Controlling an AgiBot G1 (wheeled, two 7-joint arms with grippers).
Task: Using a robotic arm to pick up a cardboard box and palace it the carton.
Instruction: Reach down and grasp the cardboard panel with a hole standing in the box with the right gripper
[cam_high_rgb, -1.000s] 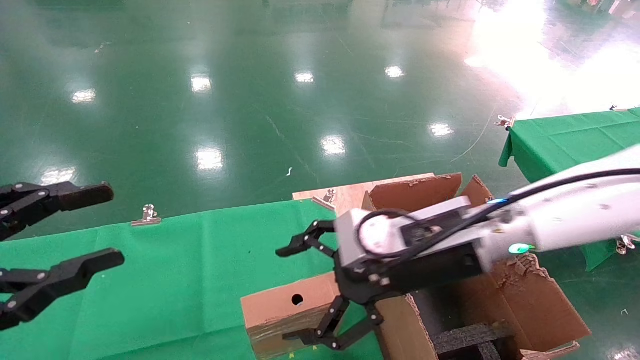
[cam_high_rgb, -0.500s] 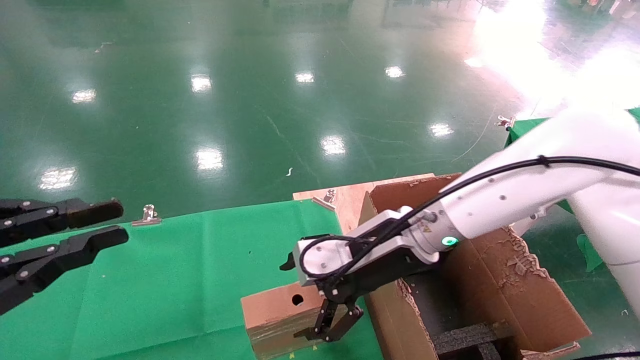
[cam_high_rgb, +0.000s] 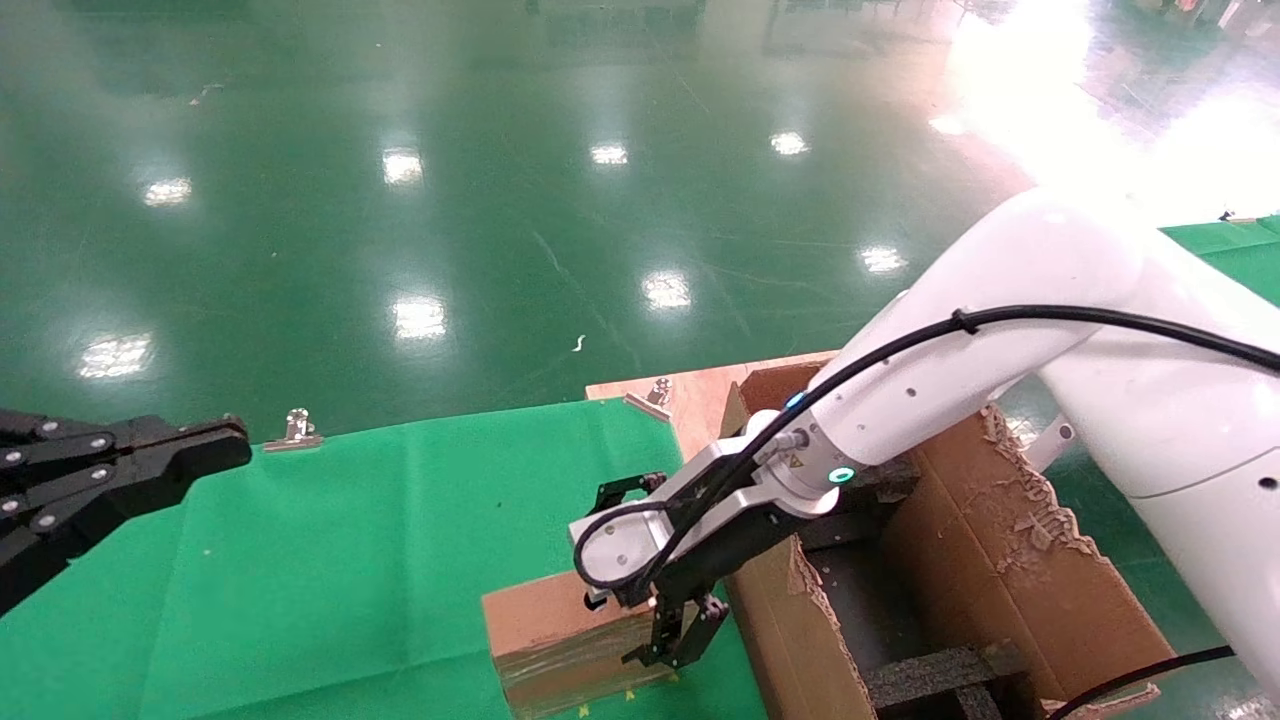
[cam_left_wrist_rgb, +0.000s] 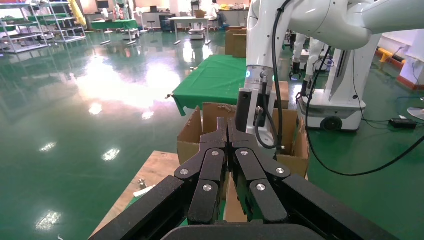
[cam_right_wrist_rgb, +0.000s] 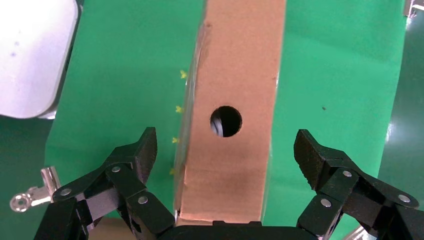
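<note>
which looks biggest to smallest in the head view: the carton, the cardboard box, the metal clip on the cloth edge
1. The carton, the largest by far, though the white robotic arm covers part of it.
2. The cardboard box, partly cut off by the picture's edge.
3. The metal clip, the smallest; it lies farther from the camera, but the gap is plain.

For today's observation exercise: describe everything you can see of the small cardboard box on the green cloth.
The cardboard box is small, flat and brown, with a round hole in its upward-facing narrow side and glossy clear tape on its broad side. It stands on edge on the green cloth, right beside the carton. The right gripper is open with its fingers on either side of the box, not yet closed on it. Small yellow marks dot the cloth along one edge.
</note>
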